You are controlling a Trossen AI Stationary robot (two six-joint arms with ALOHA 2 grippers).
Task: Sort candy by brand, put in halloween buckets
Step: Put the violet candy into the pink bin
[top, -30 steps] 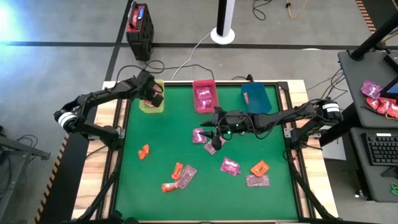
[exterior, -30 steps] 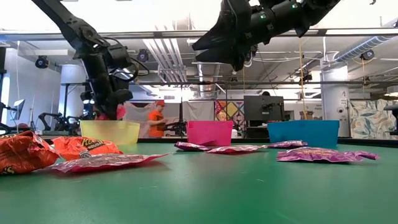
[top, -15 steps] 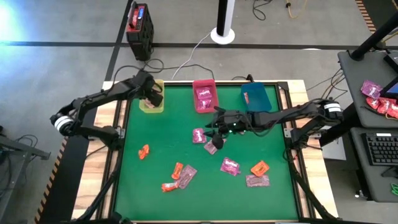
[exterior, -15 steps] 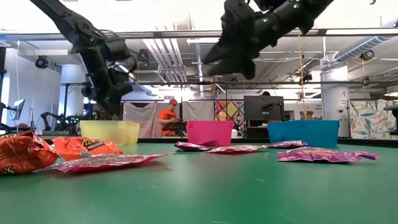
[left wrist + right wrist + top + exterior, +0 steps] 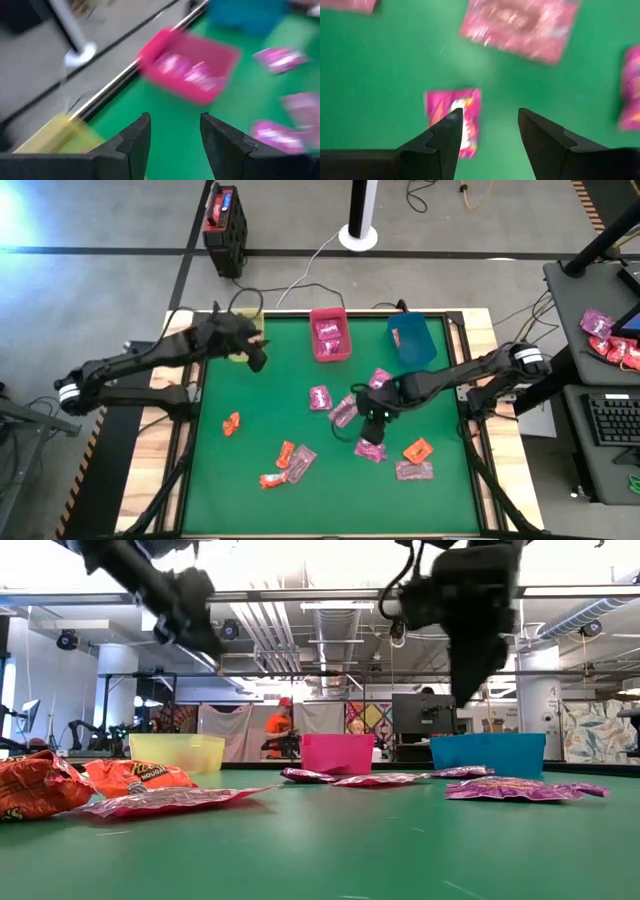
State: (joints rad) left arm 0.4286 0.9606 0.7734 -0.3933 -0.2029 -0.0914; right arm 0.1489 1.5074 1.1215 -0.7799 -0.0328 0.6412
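Three halloween buckets stand along the far edge: yellow-green, pink-red with candy inside, and blue-teal. Candy lies flat on the green mat: magenta packets, orange ones, a pale pink one. My left gripper hangs open just near of the yellow-green bucket, with nothing between its fingers. My right gripper is open, pointing down above a magenta packet, clear of it.
A black-and-red box and a white pole base stand on the floor beyond the table. Pink packets lie on a side desk at the right. A person in orange moves in the room behind. Bare mat lies near the front edge.
My left gripper has opened over the yellow-green bucket, and the reddish packet it held no longer shows. It has then risen and drawn back toward the near edge. My right gripper, still open, has moved toward the near edge and turned to point down over a magenta packet.
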